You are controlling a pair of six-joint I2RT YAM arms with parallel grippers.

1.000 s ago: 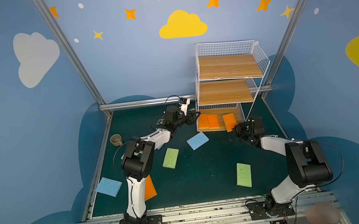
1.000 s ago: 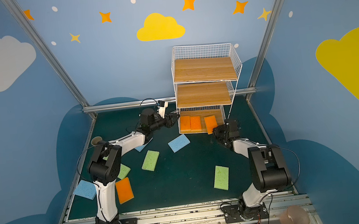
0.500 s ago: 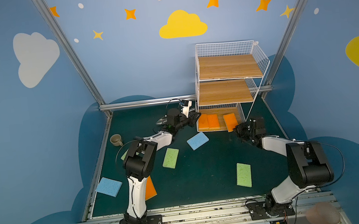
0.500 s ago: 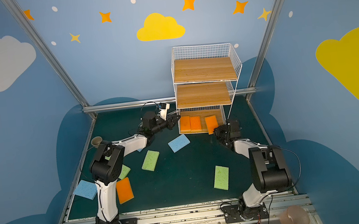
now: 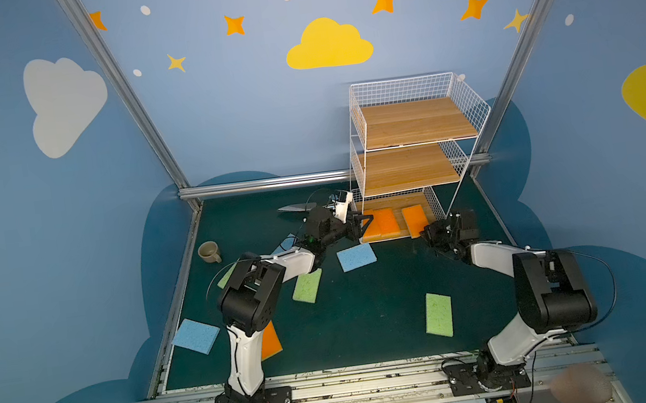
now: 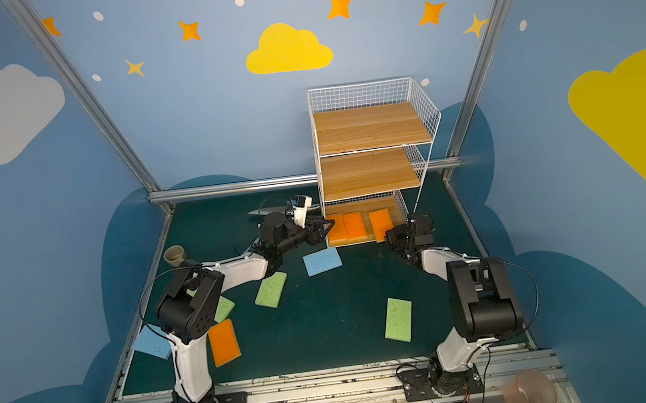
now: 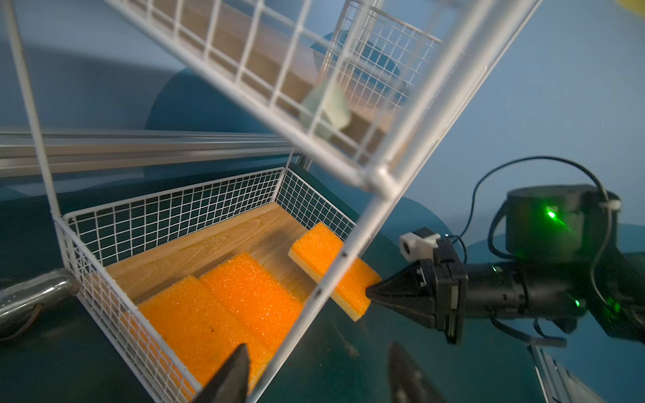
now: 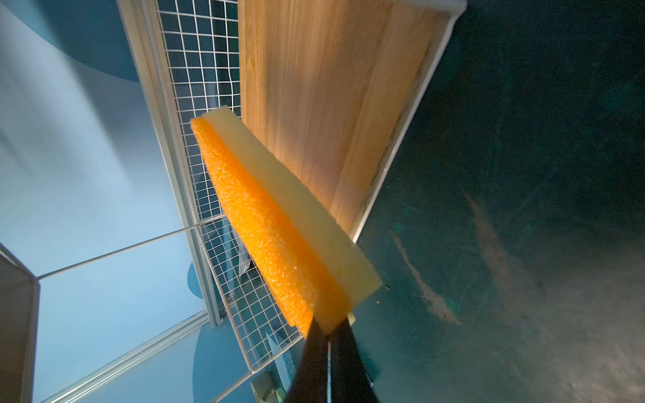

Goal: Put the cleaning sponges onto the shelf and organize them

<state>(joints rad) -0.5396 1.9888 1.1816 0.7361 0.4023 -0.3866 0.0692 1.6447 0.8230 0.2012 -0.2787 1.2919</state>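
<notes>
As it was judged light and squashy, the orange sponge (image 8: 279,223) was pinched by its near end in the right gripper (image 8: 328,331), projecting ahead over the lowest board of the shelf (image 8: 314,104), while the left gripper (image 7: 317,349) was seen spread and empty.

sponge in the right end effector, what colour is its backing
Pale yellow on this orange sponge; clearest in the right wrist view.
</notes>
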